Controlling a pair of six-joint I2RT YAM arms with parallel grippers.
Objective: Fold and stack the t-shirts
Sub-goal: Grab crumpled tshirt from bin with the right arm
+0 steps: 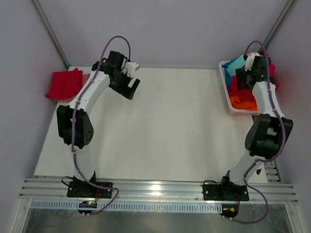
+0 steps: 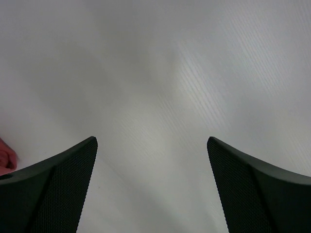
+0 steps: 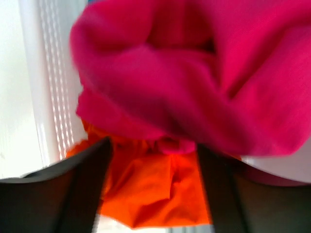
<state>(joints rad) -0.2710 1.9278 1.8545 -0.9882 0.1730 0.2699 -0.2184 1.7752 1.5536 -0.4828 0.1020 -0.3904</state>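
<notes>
Overhead, the left gripper [image 1: 132, 89] hangs above the bare white table [image 1: 170, 127] towards its far left, and its wrist view shows the two dark fingers [image 2: 58, 189] spread wide with nothing but tabletop between them. Just beyond that arm, at the far left edge of the table, lies a folded stack of red t-shirts [image 1: 64, 83]; a sliver of red shows at the left edge of the left wrist view. At the far right corner stands the white plastic basket [image 1: 224, 80], holding a teal t-shirt [image 1: 234, 65] at the back, a crimson t-shirt [image 3: 194, 73] in the middle and an orange t-shirt [image 1: 244, 102] at the near end. The right gripper [image 1: 247, 81] is down over the basket. In its wrist view the fingers [image 3: 82, 189] stand apart, with a bulge of the crimson cloth hanging between their tips and the orange cloth below. I cannot tell whether they actually have hold of the cloth; that view is blurred.
</notes>
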